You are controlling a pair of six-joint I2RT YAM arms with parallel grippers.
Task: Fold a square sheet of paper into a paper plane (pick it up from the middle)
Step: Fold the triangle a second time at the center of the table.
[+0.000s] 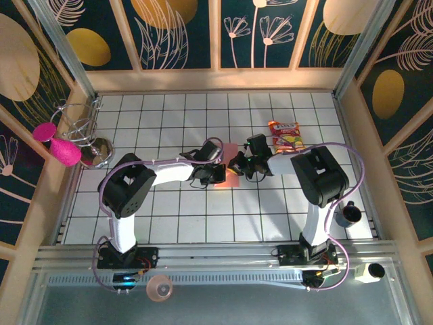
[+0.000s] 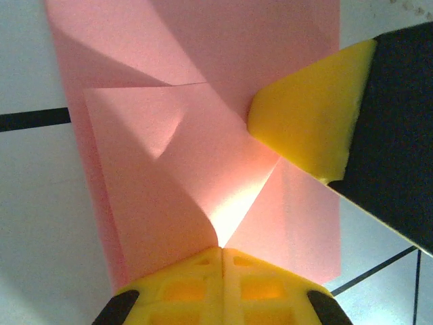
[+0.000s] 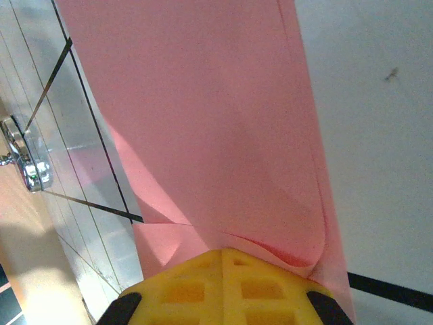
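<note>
Left jaws are closed tight, pinching a folded edge of the square sheet of paper (image 2: 189, 176). Right jaws are likewise clamped on the same folded flap. The partly folded sheet lies on the white tiled tabletop (image 1: 169, 223), just left of the snack packet (image 1: 286, 136).

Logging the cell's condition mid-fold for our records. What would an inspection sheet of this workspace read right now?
Surface: white tiled table, black grid lines.
Job's things: square sheet of paper, partly folded, mid-table.
Clutter: snack packet beyond right gripper; wire rack with magenta discs far left; dark cup near right.
Grippers: left gripper and right gripper both shut on the sheet.
Cables: purple cables loop along both arms.
Surroundings: floral wall panels.
</note>
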